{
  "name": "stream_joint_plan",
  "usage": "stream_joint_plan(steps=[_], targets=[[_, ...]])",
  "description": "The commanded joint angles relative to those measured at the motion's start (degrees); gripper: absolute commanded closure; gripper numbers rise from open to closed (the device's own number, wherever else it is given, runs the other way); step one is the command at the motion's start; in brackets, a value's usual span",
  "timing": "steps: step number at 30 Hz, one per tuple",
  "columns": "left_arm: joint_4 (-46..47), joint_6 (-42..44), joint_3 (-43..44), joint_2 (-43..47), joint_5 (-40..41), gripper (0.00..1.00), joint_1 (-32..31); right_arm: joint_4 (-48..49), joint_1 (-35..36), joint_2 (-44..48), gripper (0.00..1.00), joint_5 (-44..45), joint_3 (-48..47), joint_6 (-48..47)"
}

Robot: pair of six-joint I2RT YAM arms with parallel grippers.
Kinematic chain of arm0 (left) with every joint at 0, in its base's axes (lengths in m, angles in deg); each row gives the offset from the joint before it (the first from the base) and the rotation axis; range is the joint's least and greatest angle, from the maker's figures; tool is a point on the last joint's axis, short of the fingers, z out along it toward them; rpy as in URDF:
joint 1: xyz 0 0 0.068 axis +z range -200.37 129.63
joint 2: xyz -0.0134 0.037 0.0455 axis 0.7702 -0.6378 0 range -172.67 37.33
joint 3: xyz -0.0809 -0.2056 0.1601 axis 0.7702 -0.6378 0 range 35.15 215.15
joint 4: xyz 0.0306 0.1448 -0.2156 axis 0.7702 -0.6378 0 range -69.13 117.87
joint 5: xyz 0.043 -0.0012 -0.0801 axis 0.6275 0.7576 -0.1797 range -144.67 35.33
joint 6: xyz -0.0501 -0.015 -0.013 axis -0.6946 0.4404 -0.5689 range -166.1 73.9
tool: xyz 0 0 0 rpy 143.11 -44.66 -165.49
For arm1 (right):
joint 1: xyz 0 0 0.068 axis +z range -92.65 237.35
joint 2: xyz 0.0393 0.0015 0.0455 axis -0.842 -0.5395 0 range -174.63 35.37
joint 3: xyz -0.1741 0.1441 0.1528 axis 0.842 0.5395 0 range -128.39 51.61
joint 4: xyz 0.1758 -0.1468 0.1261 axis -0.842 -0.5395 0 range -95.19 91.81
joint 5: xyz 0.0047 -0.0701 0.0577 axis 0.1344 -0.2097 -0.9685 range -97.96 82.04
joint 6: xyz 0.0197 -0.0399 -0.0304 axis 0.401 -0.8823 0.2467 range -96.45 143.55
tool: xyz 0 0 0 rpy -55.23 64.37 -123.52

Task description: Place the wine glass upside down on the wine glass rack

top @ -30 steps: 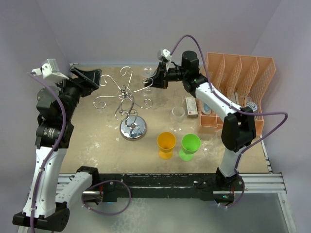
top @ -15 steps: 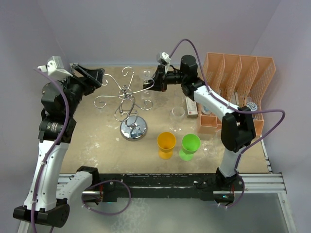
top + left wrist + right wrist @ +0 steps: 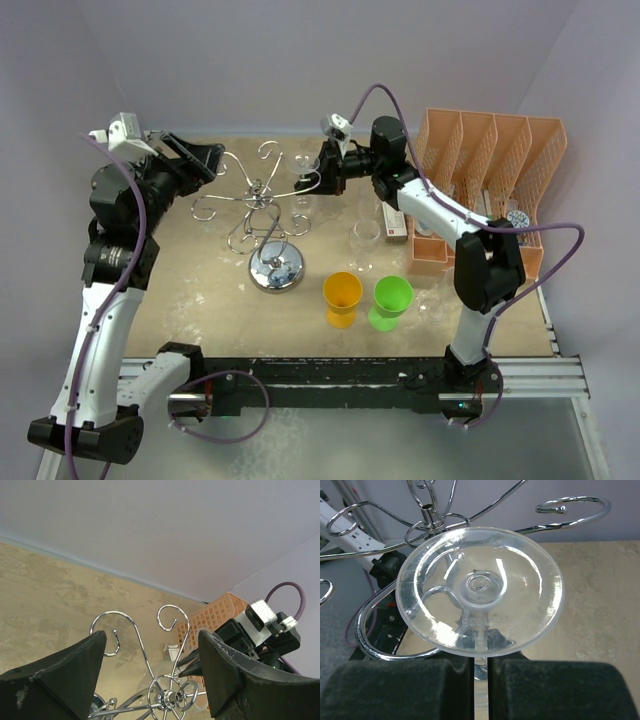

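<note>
The wine glass (image 3: 479, 590) is clear; its round foot faces the right wrist camera and its stem runs down between the fingers of my right gripper (image 3: 480, 667), which is shut on it. From above, that right gripper (image 3: 312, 176) holds the wine glass (image 3: 302, 165) against the right-hand scroll arms of the wine glass rack (image 3: 262, 198). The rack's chrome arms (image 3: 570, 507) curl just behind the foot. My left gripper (image 3: 207, 158) is open at the rack's left side. In its wrist view the rack hub (image 3: 171, 698) lies between the spread fingers (image 3: 235, 675).
An orange cup (image 3: 342, 296) and a green cup (image 3: 392, 298) stand at the front middle. A clear tumbler (image 3: 365, 236) and a small box (image 3: 394, 218) sit right of the rack. The orange mesh organiser (image 3: 495, 170) fills the right side. The rack's mirrored base (image 3: 276, 268) rests centre-left.
My left gripper has swung right, closer to the rack's scroll arms. The right gripper has edged frontward with the glass, in among the rack's arms.
</note>
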Motion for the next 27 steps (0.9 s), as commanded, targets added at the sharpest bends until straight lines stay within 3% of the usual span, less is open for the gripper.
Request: stream_joint_plan(steps=[1,19,27], targets=[[1.63,0.03,0.17,-0.62,-0.51,0.29,0.35,4.16,0.75,1.01,1.0,-5.02,-1.14,0.85],[0.79,-0.3,-0.55,-1.87,0.91,0.32,0.35,1.21,1.8,-1.9,1.0,-9.93,-4.85,1.8],[-0.91,-0.14,-0.53,-2.22,4.75,0.33,0.35,0.72,1.89,0.4,1.0,-11.26,-1.67,-0.1]])
